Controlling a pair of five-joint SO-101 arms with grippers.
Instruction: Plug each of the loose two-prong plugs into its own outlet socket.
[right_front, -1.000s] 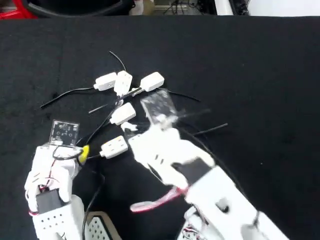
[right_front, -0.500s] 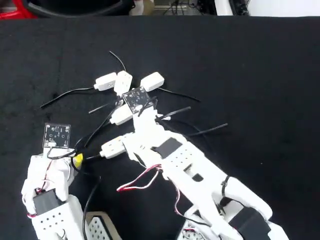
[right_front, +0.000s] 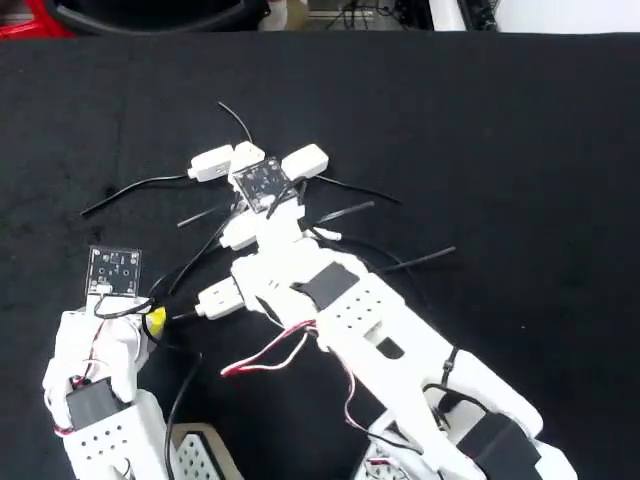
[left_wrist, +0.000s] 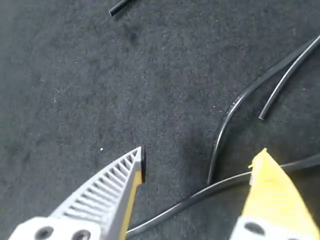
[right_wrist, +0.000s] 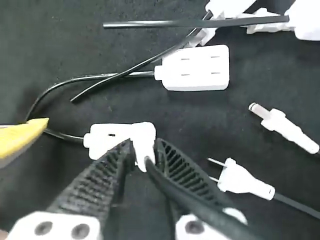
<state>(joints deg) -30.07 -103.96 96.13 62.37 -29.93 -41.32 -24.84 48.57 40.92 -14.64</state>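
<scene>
Black ribbed fingers (right_wrist: 100, 175) of our right gripper (right_wrist: 144, 150) pinch a white plug; the arm has swung toward eleven o'clock, bringing the plug to a socket. A loose plug (right_wrist: 245, 182) lies just beside, unplugged. Our left gripper (left_wrist: 200, 152) stands spread at eight o'clock.

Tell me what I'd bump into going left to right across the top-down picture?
Left arm → left white connector → right white connector → loose black wire.
</scene>
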